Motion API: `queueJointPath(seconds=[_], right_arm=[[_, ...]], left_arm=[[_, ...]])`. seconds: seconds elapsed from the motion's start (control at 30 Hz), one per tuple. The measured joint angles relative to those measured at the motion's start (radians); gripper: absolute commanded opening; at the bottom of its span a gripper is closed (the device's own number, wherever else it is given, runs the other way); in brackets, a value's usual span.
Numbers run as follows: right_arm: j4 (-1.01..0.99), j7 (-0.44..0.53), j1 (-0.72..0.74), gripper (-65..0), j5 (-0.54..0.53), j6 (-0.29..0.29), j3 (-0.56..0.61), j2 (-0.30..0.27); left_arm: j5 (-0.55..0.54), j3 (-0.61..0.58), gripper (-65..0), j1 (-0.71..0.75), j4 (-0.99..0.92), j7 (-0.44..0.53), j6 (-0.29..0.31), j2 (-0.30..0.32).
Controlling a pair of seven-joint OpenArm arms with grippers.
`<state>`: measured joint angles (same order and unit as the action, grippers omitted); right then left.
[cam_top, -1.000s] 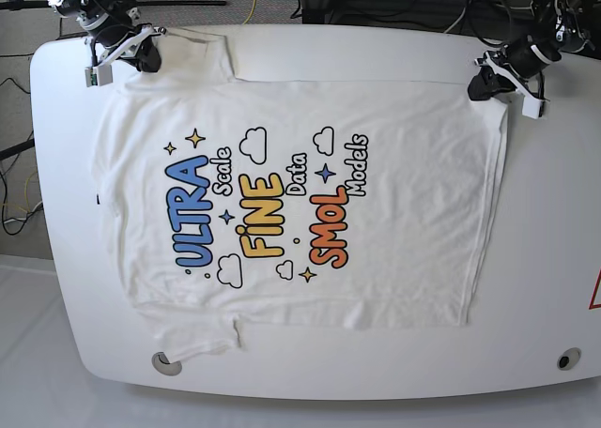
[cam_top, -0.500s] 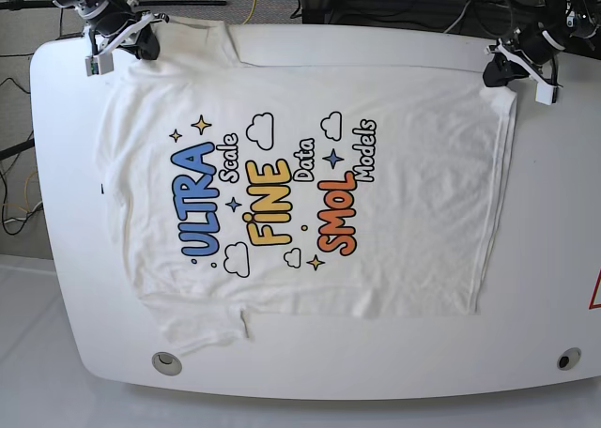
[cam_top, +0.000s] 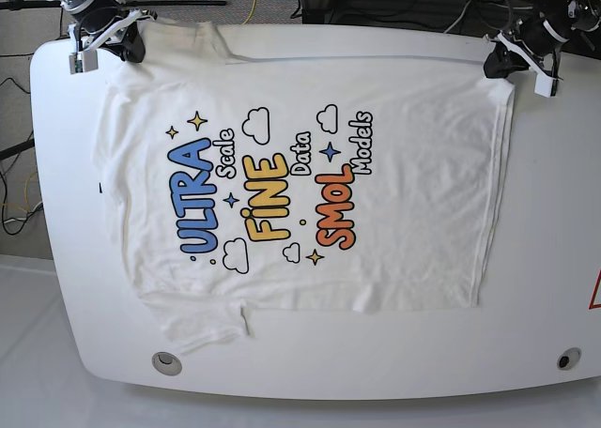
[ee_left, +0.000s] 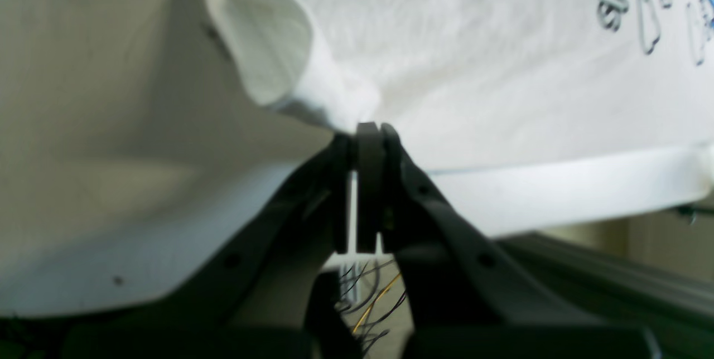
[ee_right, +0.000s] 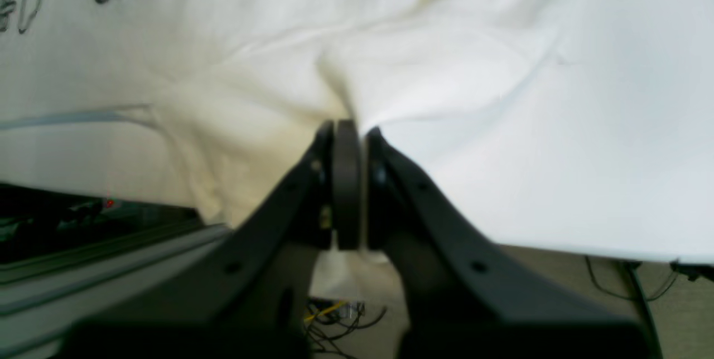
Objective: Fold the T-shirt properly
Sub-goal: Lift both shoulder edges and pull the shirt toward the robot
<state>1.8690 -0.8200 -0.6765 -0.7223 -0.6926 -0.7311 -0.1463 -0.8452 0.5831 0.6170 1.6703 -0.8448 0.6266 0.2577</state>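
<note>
White T-shirt (cam_top: 310,179) spread print-up across most of the white tabletop (cam_top: 545,259), lying sideways: collar end toward the left, hem toward the right. Blue "ULTRA", yellow "FINE" and orange "SMOL" readable in the middle of the cloth, with clouds and stars around them. One short sleeve rumpled and partly folded at the near left, close to the tabletop's near edge; the other sleeve at the far left. Fabric mostly flat, with a doubled fold running along the right hem.

Far right corner of the hem pinched in the left claw (cam_top: 502,64), jaws closed tight on a bunched peak of cloth; in the left wrist view the same left claw (ee_left: 368,136) meets the fabric right at its tips, a loose flap curling up just to the left. Far left, by the sleeve and shoulder, right claw (cam_top: 117,41) likewise clamped on the shirt; in the right wrist view the right claw (ee_right: 348,130) has wrinkles fanning out from the gripped spot.

Both claws at the tabletop's far edge, well apart. Cables visible beyond that far edge.
</note>
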Motion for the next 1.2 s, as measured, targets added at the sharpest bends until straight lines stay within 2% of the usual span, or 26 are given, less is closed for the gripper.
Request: queueJointPath(seconds=[0.5,0.7,1.2], right_arm=[[0.041,-0.004,-0.055,-65.0,-0.008,0.0,-0.023,-0.001],[0.035,-0.021,0.032,-65.0,0.038,0.001,-0.008,-0.019],[-0.004,-0.05,0.241,-65.0,0.039,-0.003,0.008,-0.058]], left_arm=[[0.003,0.03,-65.0,0.079,0.047,0.008,0.019,-0.008],[0.002,0.034,-65.0,0.011,0.031,0.015,0.029,-0.006],[0.019,0.017,-65.0,-0.187,0.019,0.017,0.002,-0.001]])
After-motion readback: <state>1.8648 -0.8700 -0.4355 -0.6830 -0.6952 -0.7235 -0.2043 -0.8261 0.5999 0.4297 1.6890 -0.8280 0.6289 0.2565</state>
